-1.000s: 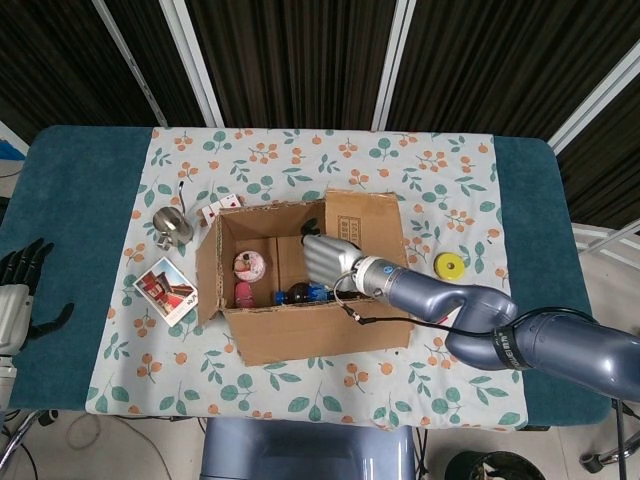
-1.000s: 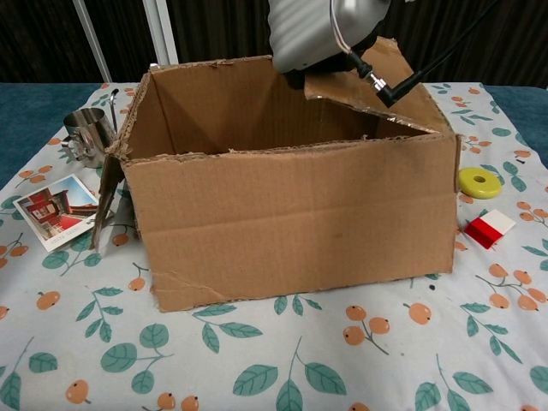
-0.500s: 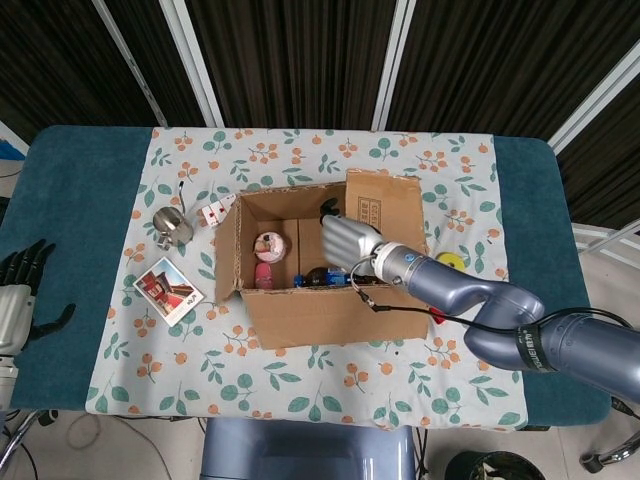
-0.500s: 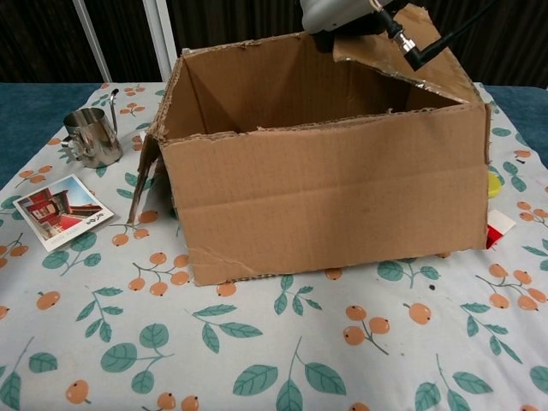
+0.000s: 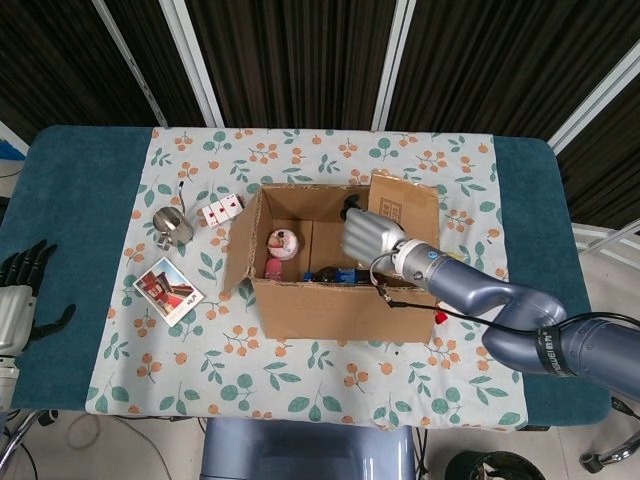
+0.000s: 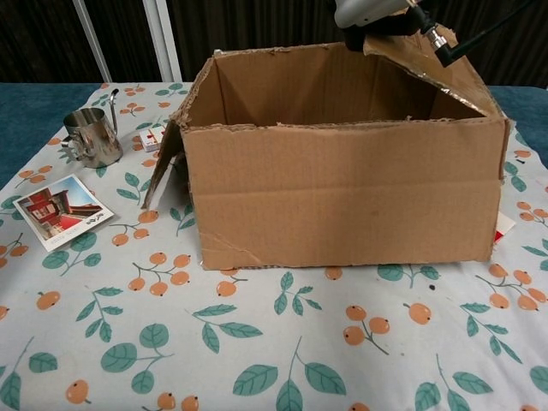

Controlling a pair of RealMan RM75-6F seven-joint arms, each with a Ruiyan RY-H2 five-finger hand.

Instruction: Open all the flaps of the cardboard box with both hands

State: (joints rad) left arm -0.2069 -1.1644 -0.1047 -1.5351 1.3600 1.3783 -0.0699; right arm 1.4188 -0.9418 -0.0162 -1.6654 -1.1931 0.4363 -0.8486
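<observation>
Dark curtain panels hang behind the bench (image 5: 80, 190), which carries a leaf-and-orange printed cloth (image 5: 330, 390) over teal. The cardboard box (image 6: 342, 201) sits near the middle of that cloth, and over the last second it has slid to my right and turned a little: in the head view it has drawn away from the steel cup (image 5: 172, 227) and the postcard (image 5: 165, 290), and it now hides the yellow disc that showed beside it a moment ago. My right hand (image 5: 368, 236) is what drags it; the fingers (image 5: 358, 226) are together and lightly curled, gripping nothing that I can see, the hand pressed against the inner face of the right flap (image 5: 404, 205), which has stayed at about the same slant. In the chest view that flap (image 6: 445, 68) still leans inward over the box's right edge, so I judge it only partly opened. The left flap (image 6: 163, 163) hangs down outside the left wall, already open. My left hand (image 5: 18, 300) waits at the far left bench edge, fingers apart and holding nothing, well away from the box. I reckon the box moving instead of the flap folding means it needs bracing by that idle hand. Inside the box lie a small pink-topped item (image 5: 281, 243) and something blue (image 5: 345, 274); playing cards (image 5: 218, 209) sit just left of it.
</observation>
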